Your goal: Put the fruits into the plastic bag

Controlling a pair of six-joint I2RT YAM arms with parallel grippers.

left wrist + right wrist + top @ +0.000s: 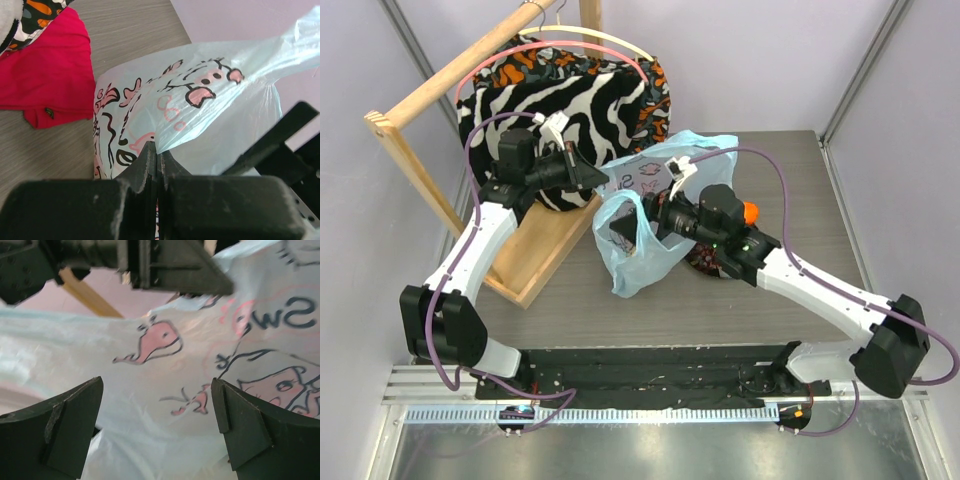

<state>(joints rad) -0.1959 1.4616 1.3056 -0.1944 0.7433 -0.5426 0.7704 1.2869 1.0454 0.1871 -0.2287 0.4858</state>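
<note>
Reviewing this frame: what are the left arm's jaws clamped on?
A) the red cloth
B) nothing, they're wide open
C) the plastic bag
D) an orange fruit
C: the left wrist view shows the left gripper with its jaws shut on a fold of the plastic bag, while the red cloth lies apart from them.

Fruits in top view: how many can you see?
1: an orange, right of the bag, tucked against the far side of the right arm. Others may be hidden under the arm or the bag.
</note>
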